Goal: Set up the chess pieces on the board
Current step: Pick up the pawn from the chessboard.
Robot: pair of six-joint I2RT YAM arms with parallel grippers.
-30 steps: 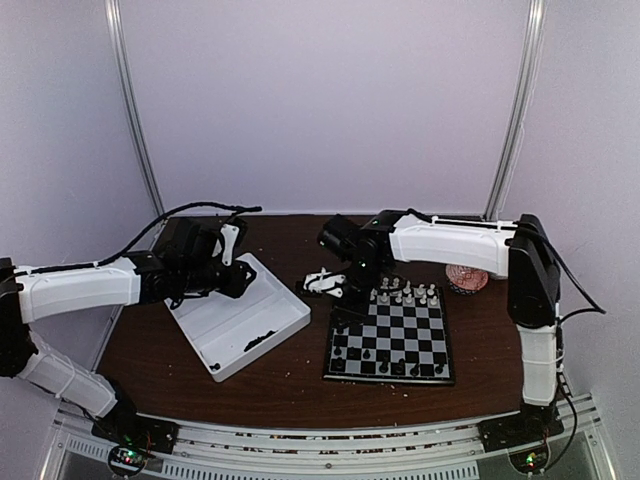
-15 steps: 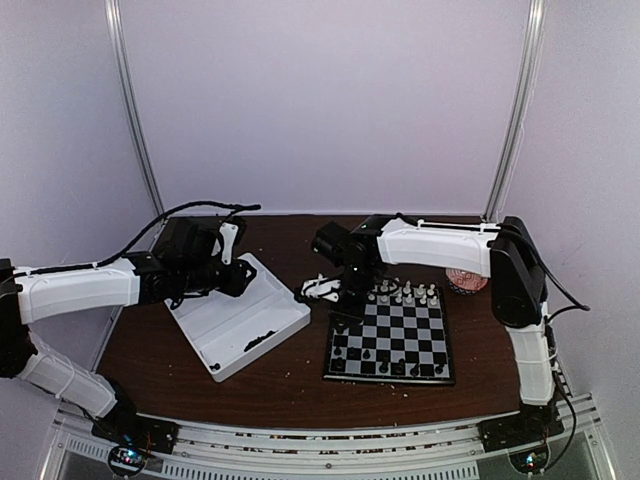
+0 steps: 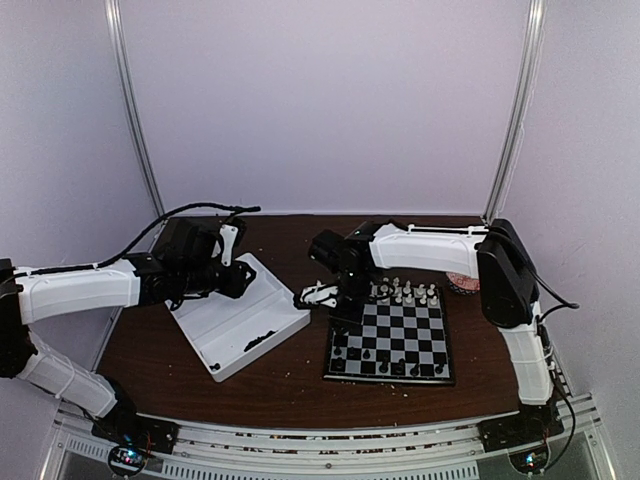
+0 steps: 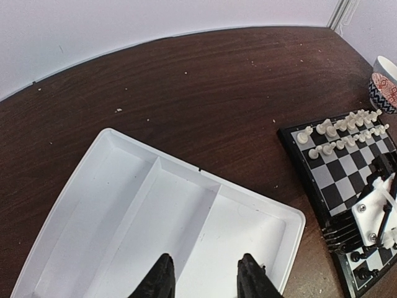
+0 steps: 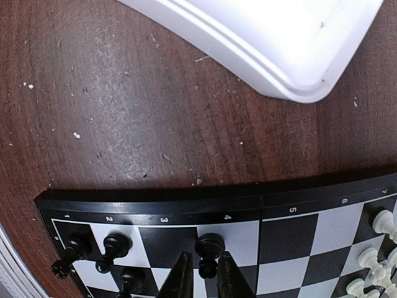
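right arm [image 3: 430, 250]: further left than before.
right gripper [image 5: 204, 264]: narrow round a black piece [image 5: 209, 243], perhaps not gripping yet.
left gripper [image 4: 205, 261]: half wide, empty.
step: close squarely, lift straight.

Free lane for me: bare table [image 5: 124, 112] btwn tray [image 5: 298, 37] & board [image 5: 155, 205]; black pcs [image 5: 115, 246] mostly spread over 2 front rows.

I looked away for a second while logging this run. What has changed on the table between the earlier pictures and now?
The right arm's elbow swung left and the right tool shifted slightly left and nearer at the board's left edge, its jaws narrowing at a black piece; whether it grips is unclear. The left tool stayed open over the tray; board and tray did not move.
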